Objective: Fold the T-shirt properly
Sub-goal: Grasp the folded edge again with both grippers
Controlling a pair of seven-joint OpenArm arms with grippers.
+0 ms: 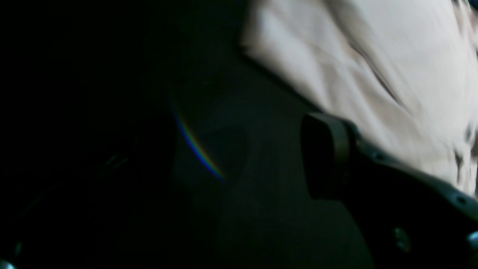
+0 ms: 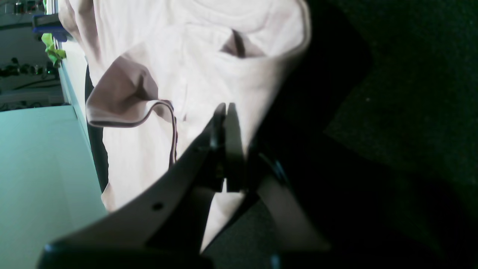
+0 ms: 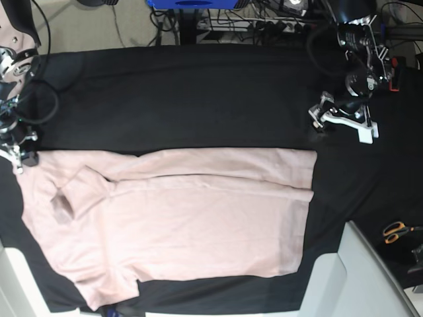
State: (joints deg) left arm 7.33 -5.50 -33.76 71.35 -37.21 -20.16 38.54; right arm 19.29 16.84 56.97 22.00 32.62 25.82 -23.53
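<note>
The pale-pink T-shirt (image 3: 178, 211) lies spread across the black cloth (image 3: 185, 92), with one sleeve (image 3: 79, 191) folded over its body at the left. My right gripper (image 3: 20, 158) sits at the shirt's upper-left corner. In the right wrist view its fingers (image 2: 226, 108) are pressed together with the T-shirt (image 2: 194, 67) edge between them. My left gripper (image 3: 340, 125) hovers open over bare cloth, just beyond the shirt's upper-right corner. The left wrist view shows one dark finger (image 1: 325, 157) beside the blurred T-shirt (image 1: 373, 56), holding nothing.
Orange-handled scissors (image 3: 396, 230) lie on the cloth at the right. A white table edge (image 3: 370, 277) cuts in at the lower right. Cables and equipment crowd the far side behind the cloth.
</note>
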